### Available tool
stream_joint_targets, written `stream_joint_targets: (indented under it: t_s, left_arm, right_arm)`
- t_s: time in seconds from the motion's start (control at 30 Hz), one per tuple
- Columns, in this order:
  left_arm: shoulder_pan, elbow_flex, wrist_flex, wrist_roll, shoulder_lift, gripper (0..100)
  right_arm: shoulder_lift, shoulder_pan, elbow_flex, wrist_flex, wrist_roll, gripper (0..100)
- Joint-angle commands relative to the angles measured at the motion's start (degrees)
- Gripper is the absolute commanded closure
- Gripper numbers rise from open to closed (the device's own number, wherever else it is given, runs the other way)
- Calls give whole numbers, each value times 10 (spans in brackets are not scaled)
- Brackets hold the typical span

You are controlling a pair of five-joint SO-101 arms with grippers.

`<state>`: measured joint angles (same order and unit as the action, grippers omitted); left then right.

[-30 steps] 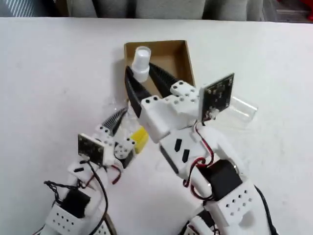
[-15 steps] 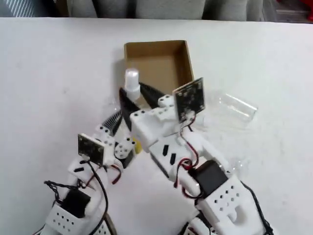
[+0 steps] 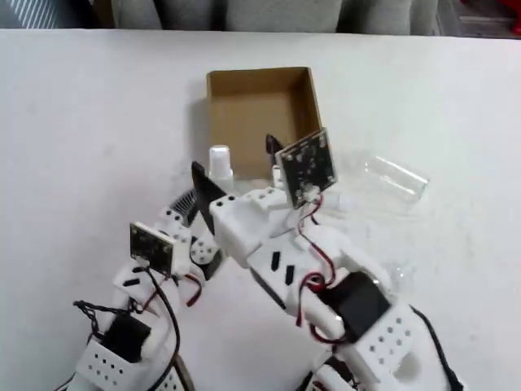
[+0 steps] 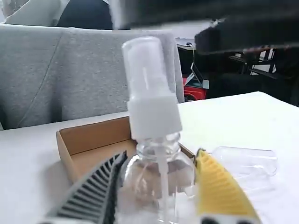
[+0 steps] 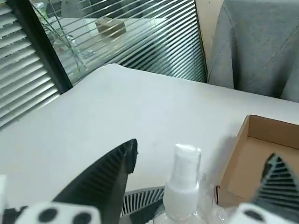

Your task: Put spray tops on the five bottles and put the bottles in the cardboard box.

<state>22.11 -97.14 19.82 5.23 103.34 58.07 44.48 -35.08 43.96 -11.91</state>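
Left gripper [image 4: 161,158] clamps the bottle [image 4: 159,179]; right gripper [image 5: 204,151], jaws wide, straddles the spray top [image 4: 152,100]. An off-centre squeeze could knock it askew.

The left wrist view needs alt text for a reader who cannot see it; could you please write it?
A clear bottle with a white spray top stands upright between the left gripper's fingers, one dark and ribbed, one yellow. Behind it on the white table sits the open cardboard box, with a clear plastic container near it.
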Motion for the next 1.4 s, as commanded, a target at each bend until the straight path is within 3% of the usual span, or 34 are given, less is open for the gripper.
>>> stream_joint_targets:
  t_s: [0.0,0.17,0.33,0.47,0.6,0.73,0.8,0.97,1.13,1.37]
  left_arm:
    - [1,2,-1,4,15,977]
    - [1,2,-1,4,15,977]
    - [1,2,-2,4,15,977]
    - [1,2,-1,4,15,977]
    - [-4,2,-5,7,15,977]
    - [-55,2,-55,13,15,977]
    - [-80,2,-76,51,15,977]
    - [-107,2,-96,170,15,977]
    - [-104,2,-95,171,14,977]
    - [-103,2,-91,171,14,978]
  right_arm:
    - [1,-18,91,91,-3,626]
    - [1,-81,117,198,-3,685]
    - [1,-149,105,250,1,991]
    - [1,-163,25,273,1,913]
    - [1,-161,-74,261,1,948]
    - [2,-160,-145,219,1,981]
    - [2,-157,-178,192,1,982]
    - [19,-82,-268,91,1,983]
    - [122,29,-372,-11,1,983]
    - [343,68,-517,-103,1,983]
